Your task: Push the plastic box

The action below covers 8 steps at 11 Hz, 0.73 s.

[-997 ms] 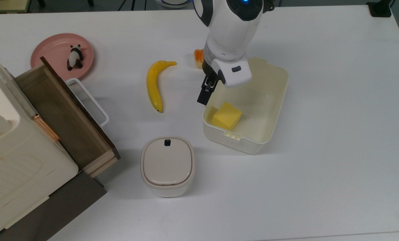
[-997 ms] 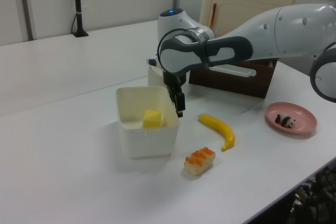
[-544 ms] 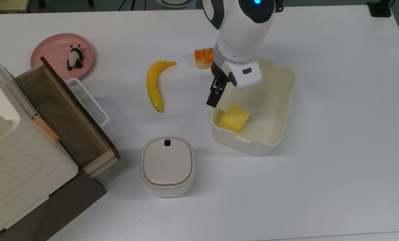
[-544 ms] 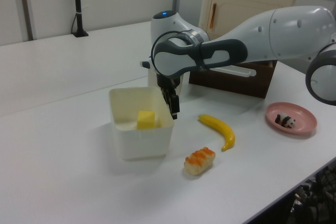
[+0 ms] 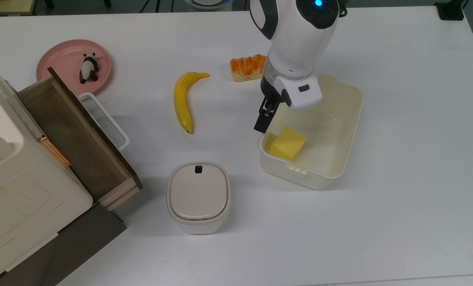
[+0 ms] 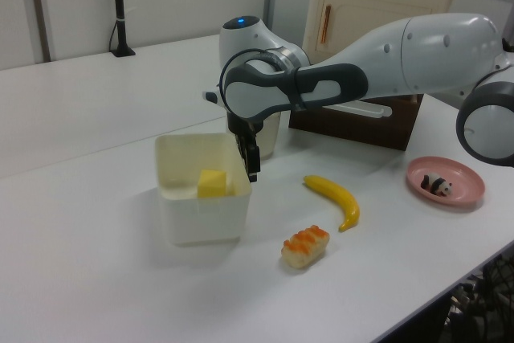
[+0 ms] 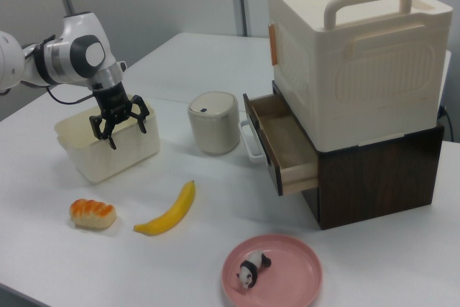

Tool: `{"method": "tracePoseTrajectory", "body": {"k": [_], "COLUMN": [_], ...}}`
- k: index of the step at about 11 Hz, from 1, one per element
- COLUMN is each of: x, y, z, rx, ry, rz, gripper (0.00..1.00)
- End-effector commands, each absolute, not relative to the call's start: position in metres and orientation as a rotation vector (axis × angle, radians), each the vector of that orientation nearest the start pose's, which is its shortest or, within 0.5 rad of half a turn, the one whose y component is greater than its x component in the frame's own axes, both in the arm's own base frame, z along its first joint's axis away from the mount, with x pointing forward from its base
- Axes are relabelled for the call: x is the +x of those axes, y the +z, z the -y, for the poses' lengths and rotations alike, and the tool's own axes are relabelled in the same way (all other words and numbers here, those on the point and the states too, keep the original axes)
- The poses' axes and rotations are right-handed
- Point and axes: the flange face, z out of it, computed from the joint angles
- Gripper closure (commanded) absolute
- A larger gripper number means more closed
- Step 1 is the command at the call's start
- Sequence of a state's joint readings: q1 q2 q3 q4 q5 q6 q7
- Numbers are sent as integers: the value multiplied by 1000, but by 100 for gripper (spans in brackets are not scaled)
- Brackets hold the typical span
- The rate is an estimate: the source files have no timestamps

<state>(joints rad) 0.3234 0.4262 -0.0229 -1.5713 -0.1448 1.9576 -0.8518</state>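
The plastic box (image 5: 331,131) sits on the white surface (image 5: 399,198) toward the top view's right, its long axis running roughly up and down the top view with a slight tilt. A yellow block (image 5: 287,143) lies inside near the corner closest to the hand (image 5: 265,119). The hand hangs just at the box's long wall on the top view's left, so the box lies to the top view's right of it, and any further shove from this side would drive it that way, away from the banana (image 5: 182,101). In the right view the fingers (image 7: 108,133) stand spread apart, holding nothing, with one dipping near the rim.

Compared with a second ago, box and hand have both travelled toward the top view's right, the block riding along. The orange-topped bread (image 5: 248,67), half hidden under the arm before, now lies in plain sight. The lidded bin (image 5: 198,196) and banana have not stirred.
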Motion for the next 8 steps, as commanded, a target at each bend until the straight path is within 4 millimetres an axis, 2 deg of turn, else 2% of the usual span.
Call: {"method": "tracePoseTrajectory", "body": {"k": [1, 3, 5, 6, 7, 8], "x": [650, 650, 645, 642, 635, 625], "y": [396, 399, 433, 451, 472, 496], "z": [-197, -196, -178, -156, -142, -112], "rx": [-2718, -2721, -2744, -2773, -2799, -2828], "ry": [91, 84, 32, 5, -4, 67], "rz": [1840, 1839, 1821, 1780, 1739, 1672], "gripper": [0, 0, 0, 0, 0, 0]}}
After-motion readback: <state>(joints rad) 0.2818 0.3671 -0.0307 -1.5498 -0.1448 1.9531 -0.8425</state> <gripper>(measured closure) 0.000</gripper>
